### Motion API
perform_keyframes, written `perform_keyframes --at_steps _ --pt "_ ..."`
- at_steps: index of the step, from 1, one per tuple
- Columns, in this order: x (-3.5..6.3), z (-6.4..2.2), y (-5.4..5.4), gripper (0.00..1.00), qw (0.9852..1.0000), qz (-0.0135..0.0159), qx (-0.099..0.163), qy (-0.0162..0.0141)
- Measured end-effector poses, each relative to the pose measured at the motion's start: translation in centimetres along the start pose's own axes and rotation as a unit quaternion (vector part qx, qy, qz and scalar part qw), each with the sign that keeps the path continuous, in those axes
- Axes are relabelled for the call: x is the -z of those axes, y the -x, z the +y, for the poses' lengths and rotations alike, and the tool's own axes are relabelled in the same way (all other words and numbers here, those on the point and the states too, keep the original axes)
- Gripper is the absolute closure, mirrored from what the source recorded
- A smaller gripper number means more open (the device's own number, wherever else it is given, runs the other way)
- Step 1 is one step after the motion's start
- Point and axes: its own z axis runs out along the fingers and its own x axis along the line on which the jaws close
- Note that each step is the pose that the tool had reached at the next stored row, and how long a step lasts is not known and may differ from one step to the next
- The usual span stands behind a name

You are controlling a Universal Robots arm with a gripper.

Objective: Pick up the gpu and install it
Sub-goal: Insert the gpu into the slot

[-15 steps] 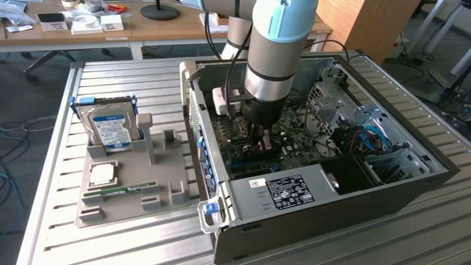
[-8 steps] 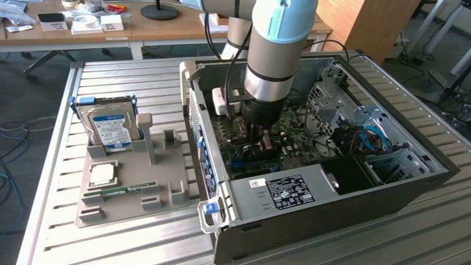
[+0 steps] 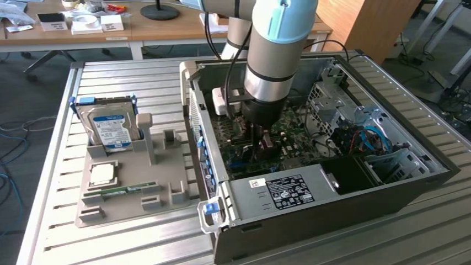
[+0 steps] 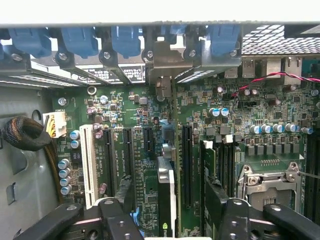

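Gpu (image 4: 166,197), the thin dark circuit card, stands edge-on in a motherboard slot inside the open grey computer case (image 3: 324,207), hand (image 4: 167,220) spread apart straddling it, released; withdrawing calls for a straight lift.

Hand (image 4: 167,212) downward (fingers apart)

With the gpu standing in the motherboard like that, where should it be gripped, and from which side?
Grip the gpu by its free upper edge, straight down from above, jaws on its two flat faces. It stands on edge in a motherboard slot, so only that thin edge looks reachable.
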Motion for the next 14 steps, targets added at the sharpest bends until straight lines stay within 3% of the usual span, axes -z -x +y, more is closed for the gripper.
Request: perform_keyframes --at_steps 3,14 --pt "0.12 0.00 0.0 0.31 1.0000 0.0001 0.000 0.0000" --pt "2.51 -0.10 0.2 0.31 1.0000 0.0000 0.000 0.0000"
